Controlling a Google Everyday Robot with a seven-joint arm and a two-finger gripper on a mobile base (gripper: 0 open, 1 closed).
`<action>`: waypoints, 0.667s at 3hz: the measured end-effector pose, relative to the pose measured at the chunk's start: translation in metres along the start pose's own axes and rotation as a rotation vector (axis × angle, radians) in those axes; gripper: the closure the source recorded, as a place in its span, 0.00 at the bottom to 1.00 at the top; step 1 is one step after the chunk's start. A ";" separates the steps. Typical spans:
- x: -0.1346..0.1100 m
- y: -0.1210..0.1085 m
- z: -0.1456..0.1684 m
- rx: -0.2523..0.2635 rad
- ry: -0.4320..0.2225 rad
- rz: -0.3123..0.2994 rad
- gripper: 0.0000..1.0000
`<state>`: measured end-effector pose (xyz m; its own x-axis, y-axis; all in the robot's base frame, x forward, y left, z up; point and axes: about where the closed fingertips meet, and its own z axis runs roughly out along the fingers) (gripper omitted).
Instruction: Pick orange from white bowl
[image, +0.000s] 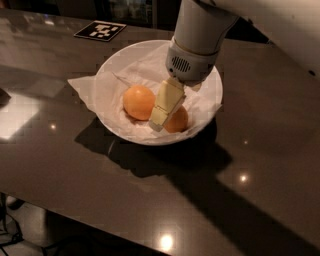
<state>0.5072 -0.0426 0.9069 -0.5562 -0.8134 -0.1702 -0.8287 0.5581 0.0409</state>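
The white bowl (106, 79) stands mid-table, lined with crumpled white paper. Two round fruits lie in it. The orange (138, 101), the paler yellow-orange one, lies left of centre in full view; I see no stem spot from here. A deeper-orange fruit (179, 121) lies to its right, partly hidden. My gripper (159, 120), cream-coloured below a grey wrist, reaches down into the bowl from the upper right. Its tip sits between the two fruits, in front of the deeper-orange one and just right of the orange.
The bowl stands on a dark glossy table (75, 175) with light reflections. A black-and-white marker tag (100, 30) lies at the back left. The paper lining sticks out past the bowl's left rim (80, 87). The table's front edge runs along the bottom left.
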 end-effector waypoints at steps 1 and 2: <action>-0.008 -0.001 0.002 0.005 0.011 -0.009 0.13; -0.011 -0.002 0.004 0.004 0.017 -0.012 0.16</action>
<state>0.5153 -0.0337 0.9050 -0.5469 -0.8229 -0.1539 -0.8353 0.5487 0.0345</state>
